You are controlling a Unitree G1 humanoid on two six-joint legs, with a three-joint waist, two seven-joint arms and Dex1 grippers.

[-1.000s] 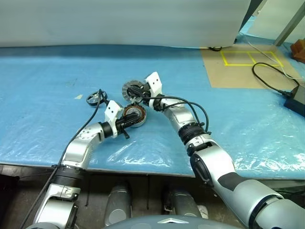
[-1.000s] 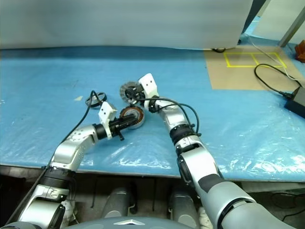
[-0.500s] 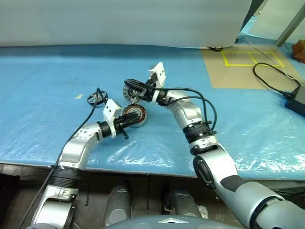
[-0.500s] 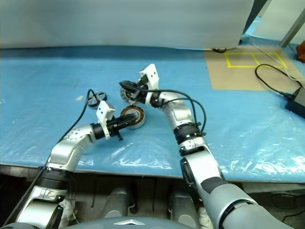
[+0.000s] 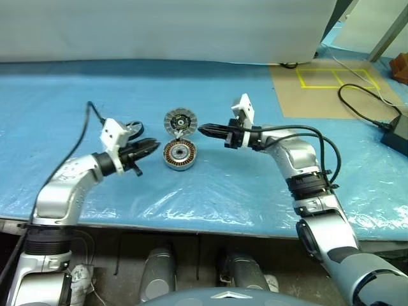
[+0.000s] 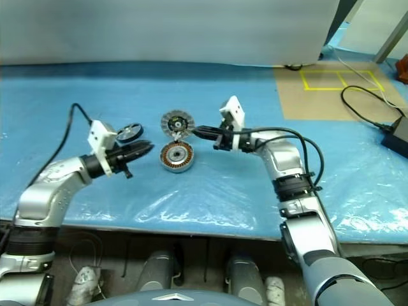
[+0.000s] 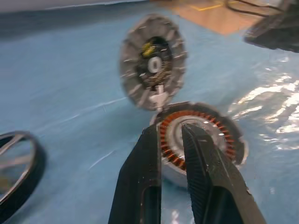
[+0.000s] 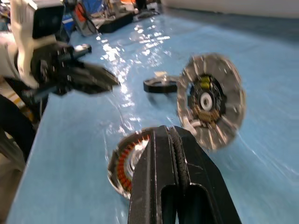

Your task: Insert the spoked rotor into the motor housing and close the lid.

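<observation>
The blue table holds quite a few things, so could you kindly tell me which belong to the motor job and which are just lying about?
Job:
- motor housing, copper windings showing
- lid, standing open behind the housing
- spoked rotor, lying by the left gripper

Lying about:
- black cable
- black box
- yellow tape square

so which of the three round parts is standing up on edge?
The lid: it stands tilted up at the housing's far rim. Housing and spoked rotor lie flat on the sheet.

Metal motor housing [image 5: 179,155], copper windings
</observation>
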